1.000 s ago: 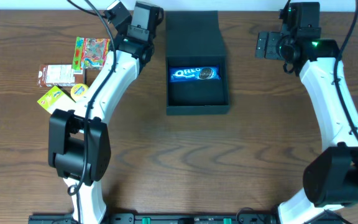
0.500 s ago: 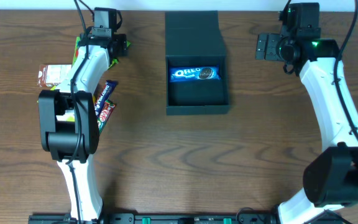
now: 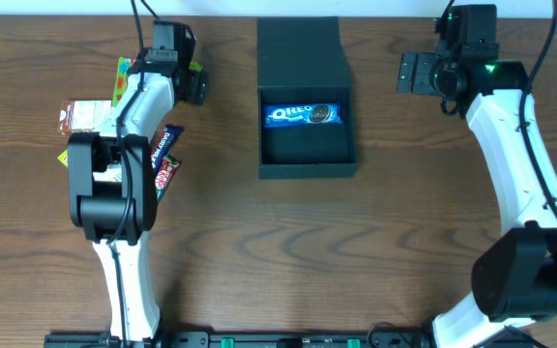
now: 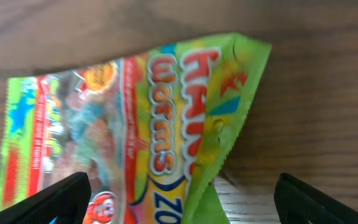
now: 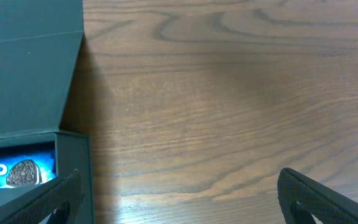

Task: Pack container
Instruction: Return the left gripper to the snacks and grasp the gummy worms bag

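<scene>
The dark teal container lies at the table's top centre with its flap lid open toward the far edge. A blue Oreo packet lies inside it. My left gripper hovers open above a green and yellow gummy worms packet, whose torn green corner sits between the fingers without touching them. My right gripper hangs open and empty over bare wood to the right of the container, where the Oreo packet shows in its corner.
A pile of snacks lies left of the container: a brown packet, a yellow-green packet, a blue bar and a red bar. My left arm crosses over this pile.
My left arm has swung from beside the container's lid over to the snack pile at the left, uncovering the blue and red bars. The right arm and the container have not moved.
</scene>
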`<action>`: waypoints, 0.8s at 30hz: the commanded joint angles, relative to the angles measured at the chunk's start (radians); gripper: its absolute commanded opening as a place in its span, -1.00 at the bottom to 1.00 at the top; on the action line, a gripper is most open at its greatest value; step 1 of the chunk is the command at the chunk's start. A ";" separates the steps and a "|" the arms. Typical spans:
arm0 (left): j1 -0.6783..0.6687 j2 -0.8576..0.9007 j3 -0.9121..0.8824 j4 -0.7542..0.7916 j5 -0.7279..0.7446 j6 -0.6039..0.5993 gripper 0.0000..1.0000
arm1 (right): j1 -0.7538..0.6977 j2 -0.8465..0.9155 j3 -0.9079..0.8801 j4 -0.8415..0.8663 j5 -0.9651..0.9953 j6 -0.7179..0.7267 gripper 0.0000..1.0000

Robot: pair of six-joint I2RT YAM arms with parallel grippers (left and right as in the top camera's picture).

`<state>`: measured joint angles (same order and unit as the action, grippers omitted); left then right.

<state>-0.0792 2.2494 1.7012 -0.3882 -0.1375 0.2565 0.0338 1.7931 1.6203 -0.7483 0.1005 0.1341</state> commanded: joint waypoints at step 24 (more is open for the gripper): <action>-0.050 0.087 0.082 0.012 -0.215 0.077 -0.89 | -0.008 0.012 -0.006 0.003 -0.003 0.030 0.99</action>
<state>-0.0940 2.3157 1.7302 -0.3851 -0.3077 0.3378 0.0338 1.7931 1.6203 -0.7464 0.1005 0.1497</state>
